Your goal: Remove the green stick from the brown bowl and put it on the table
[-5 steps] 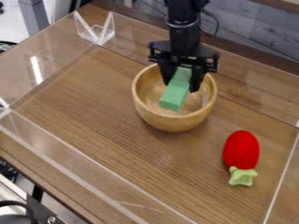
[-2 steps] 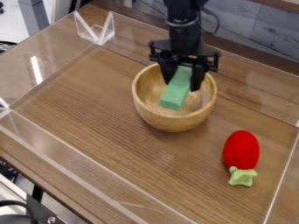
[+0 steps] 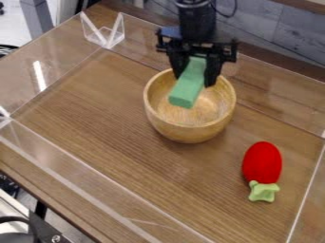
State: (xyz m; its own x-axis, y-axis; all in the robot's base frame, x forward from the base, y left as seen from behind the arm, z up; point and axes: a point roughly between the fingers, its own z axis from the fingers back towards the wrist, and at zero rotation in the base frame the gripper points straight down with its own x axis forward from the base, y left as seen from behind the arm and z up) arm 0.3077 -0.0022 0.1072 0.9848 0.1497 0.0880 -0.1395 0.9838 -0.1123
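My black gripper (image 3: 195,66) hangs over the brown bowl (image 3: 191,121), shut on the upper end of the green stick (image 3: 187,88). The stick is tilted, its lower end hanging just above the bowl's inside, above the rim's height at the top. The round wooden bowl sits on the table (image 3: 114,142) near the middle back. The gripper's fingers (image 3: 180,63) clamp the stick from both sides.
A red strawberry-like toy (image 3: 261,163) with a green stem lies to the right front of the bowl. Low clear acrylic walls (image 3: 51,66) edge the tabletop on all sides. Open wood surface lies left of and in front of the bowl.
The gripper has risen with the green stick in it, lifting the stick a little, its lower end still in the bowl. Bowl and red toy stay put.
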